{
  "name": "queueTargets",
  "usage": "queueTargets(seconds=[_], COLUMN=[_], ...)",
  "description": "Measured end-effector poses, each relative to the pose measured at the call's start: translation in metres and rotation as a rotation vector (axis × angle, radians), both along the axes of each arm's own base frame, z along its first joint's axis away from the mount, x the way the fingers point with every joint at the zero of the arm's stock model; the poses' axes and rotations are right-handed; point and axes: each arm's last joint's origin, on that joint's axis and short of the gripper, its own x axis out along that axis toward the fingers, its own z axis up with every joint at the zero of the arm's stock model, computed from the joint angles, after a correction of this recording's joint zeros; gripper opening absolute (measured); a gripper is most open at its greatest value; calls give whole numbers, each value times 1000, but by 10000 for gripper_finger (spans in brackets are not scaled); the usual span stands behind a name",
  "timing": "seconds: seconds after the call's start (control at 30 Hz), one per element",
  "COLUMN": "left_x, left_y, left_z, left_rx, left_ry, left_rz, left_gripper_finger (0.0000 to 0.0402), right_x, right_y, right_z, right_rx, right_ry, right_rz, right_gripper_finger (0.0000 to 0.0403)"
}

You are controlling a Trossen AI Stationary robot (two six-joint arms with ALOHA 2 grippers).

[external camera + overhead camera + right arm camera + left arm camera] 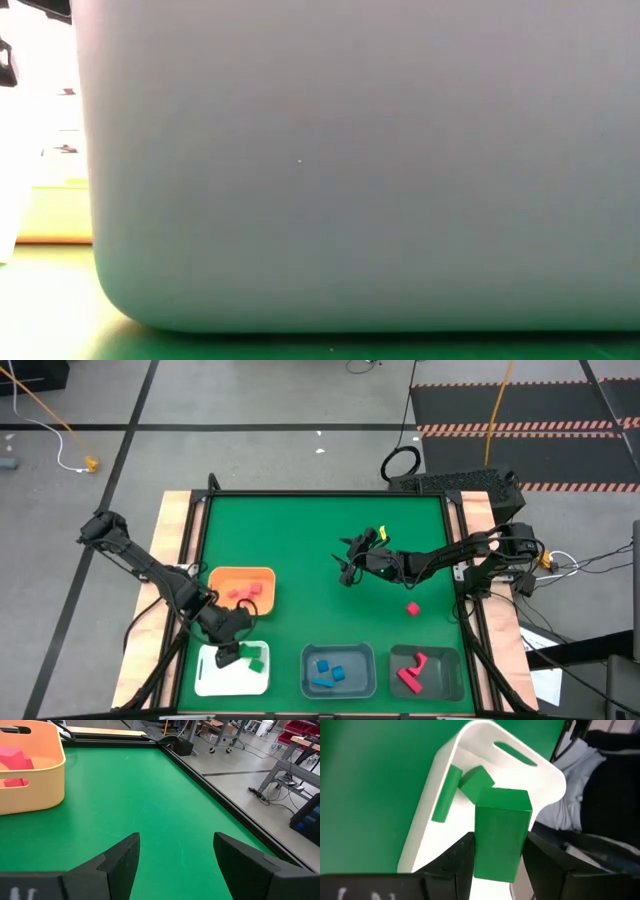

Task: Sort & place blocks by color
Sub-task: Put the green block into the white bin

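Four trays sit along the near part of the green desk (320, 530), described here from left to right. Farthest left, the white tray (215, 678) holds green blocks (470, 782), and the left gripper (228, 652) hangs over it with a tall green block (501, 835) standing between its fingers (455, 862), which flank the block's two side faces closely; whether they grip it or are letting it go cannot be told. Behind this tray, the orange tray (240, 575) contains pink blocks (245, 592). Next comes the grey tray (338, 655) with blue blocks (328, 672), and then the dark grey tray (425, 657) with red pieces (412, 674). One loose red block (412, 608) lies on the bare desk behind that last tray, well apart from the others. The right gripper (350, 565) hovers over the middle of the desk with its fingers (125, 857) spread and nothing between them. The blocks appear small, rigid and light, with smooth flat faces; a pinch across two opposite parallel faces, near mid-height, would likely hold best, since a corner grip could let a block twist or slip.
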Motion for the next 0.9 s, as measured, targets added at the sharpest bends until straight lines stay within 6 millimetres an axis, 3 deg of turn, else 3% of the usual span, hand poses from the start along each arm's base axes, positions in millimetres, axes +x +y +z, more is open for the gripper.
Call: queueTargets(seconds=[0.37, 0.7, 0.9], left_x=[1, 1, 11], left_y=[-1, -1, -6], left_z=[0, 0, -5], left_rx=[18, 57, 80], left_ry=[-14, -71, -112], left_rz=[65, -10, 42], left_gripper_finger=[149, 144, 150], right_x=[0, 0, 0], right_y=[0, 0, 0], right_z=[0, 0, 0], right_rx=[1, 33, 34], right_ry=[-1, -22, -22], right_rz=[4, -9, -8], right_gripper_finger=[244, 244, 244])
